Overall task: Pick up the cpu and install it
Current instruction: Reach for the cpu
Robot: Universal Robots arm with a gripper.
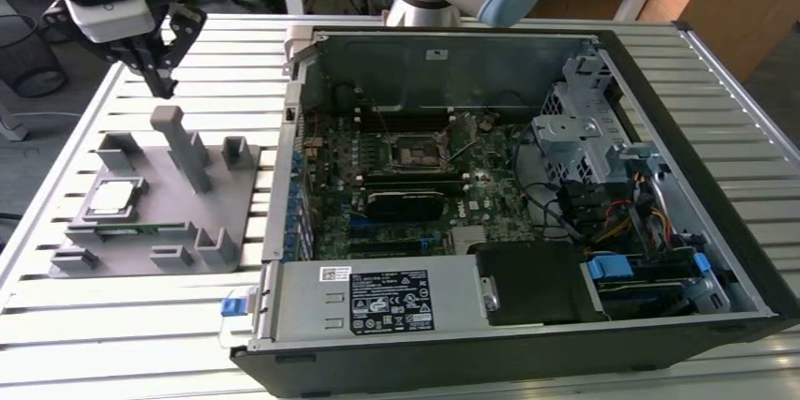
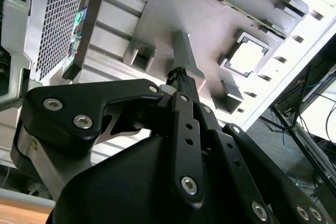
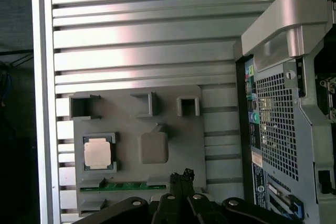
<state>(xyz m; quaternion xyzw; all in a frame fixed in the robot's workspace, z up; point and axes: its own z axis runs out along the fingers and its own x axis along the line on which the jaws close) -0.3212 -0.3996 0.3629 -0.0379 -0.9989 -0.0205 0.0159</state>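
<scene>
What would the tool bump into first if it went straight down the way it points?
Probably the grey tray, beside its tall post; depth is hard to judge. The cpu sits off to the side.

Nothing can be read. In the lower middle of the exterior view, a black label and a small white sticker sit on the grey power supply cover. Their lettering is too fine to make out.

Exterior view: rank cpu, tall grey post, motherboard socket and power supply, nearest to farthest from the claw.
1. tall grey post, just by the claw.
2. cpu, on the grey tray.
3. motherboard socket, inside the case.
4. power supply, case's near edge.
</scene>
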